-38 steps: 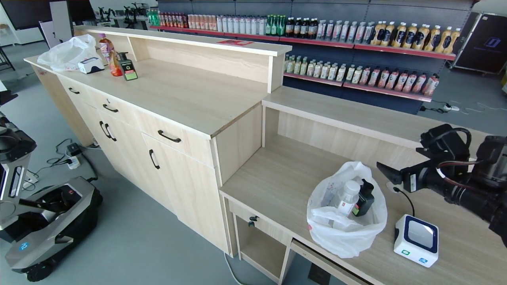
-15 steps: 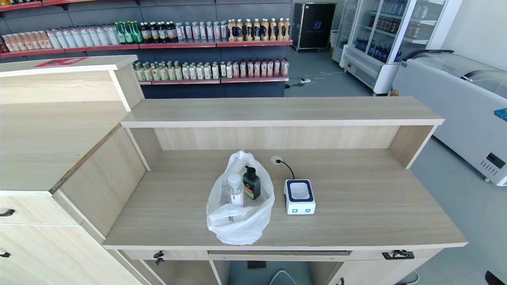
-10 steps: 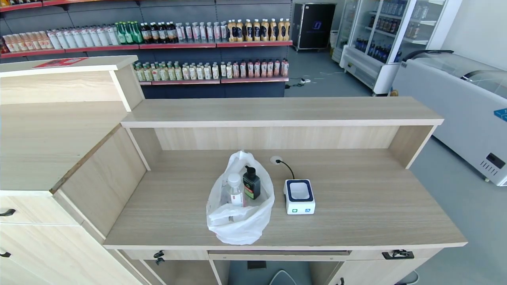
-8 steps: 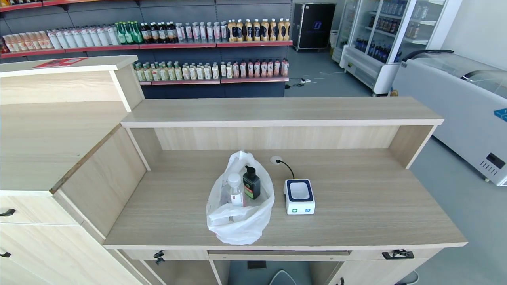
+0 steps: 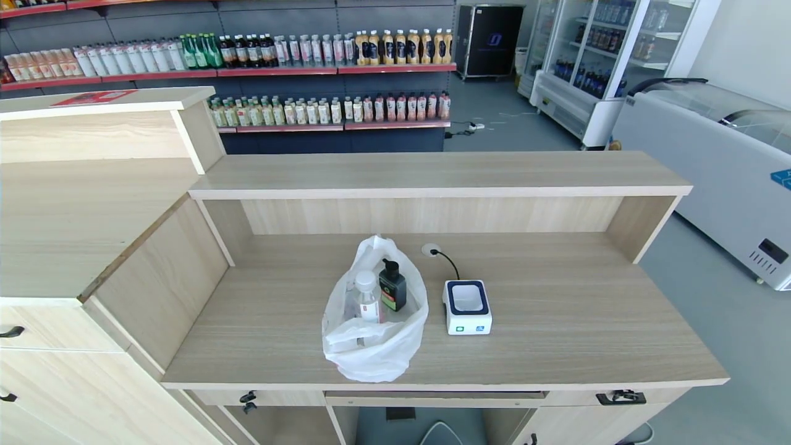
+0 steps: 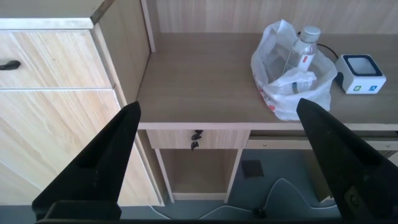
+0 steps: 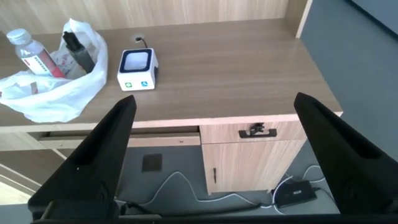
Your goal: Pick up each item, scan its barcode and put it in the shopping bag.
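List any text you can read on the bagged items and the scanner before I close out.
Nothing reads clearly.
Label on clear bottle: red print, too small.
Label on pump bottle: blurred.
Front of scanner: two small icons, no legible words.
The red sign on upper counter: too small.

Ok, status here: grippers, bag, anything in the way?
Open, empty: left gripper, right gripper, both short of the counter. On it the bag, clear bottle and black bottle inside, scanner beside. Nothing in the way.

Matte blk fingers (image 6: 93, 168), tapered wedge shape
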You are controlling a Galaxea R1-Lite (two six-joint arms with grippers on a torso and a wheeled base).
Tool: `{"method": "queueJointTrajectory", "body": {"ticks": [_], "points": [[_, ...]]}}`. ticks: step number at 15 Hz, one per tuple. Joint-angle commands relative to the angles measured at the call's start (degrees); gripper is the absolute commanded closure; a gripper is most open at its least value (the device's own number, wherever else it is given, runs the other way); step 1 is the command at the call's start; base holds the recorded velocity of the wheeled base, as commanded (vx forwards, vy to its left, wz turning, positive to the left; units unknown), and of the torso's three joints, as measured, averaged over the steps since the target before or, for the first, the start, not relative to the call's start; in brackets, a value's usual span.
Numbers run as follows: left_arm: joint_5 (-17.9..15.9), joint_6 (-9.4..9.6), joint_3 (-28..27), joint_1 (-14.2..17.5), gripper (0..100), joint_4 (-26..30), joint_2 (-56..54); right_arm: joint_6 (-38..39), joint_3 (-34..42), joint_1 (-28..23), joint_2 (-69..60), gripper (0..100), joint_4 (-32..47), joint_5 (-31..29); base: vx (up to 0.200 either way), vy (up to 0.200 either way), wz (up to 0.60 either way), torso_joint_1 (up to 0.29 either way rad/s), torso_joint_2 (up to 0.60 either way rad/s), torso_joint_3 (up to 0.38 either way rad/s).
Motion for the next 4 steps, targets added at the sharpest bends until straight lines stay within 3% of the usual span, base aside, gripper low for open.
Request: {"method": "queueJointTrajectory", "body": {"ticks": [1, 4], "points": [[0.01, -0.09, 0.01, 0.00, 0, -0.01, 0.00, -0.12, 0.00, -0.06, 0.05, 0, -0.02, 0.01, 0.000, 0.000, 0.00, 0.000, 0.00, 0.000], [0.01, 0.00, 0.01, 0.00, 0, -0.01, 0.00, -0.12, 0.00, 0.03, 0.05, 0, -0.02, 0.10, 0.000, 0.000, 0.00, 0.000, 0.00, 0.000]]}}
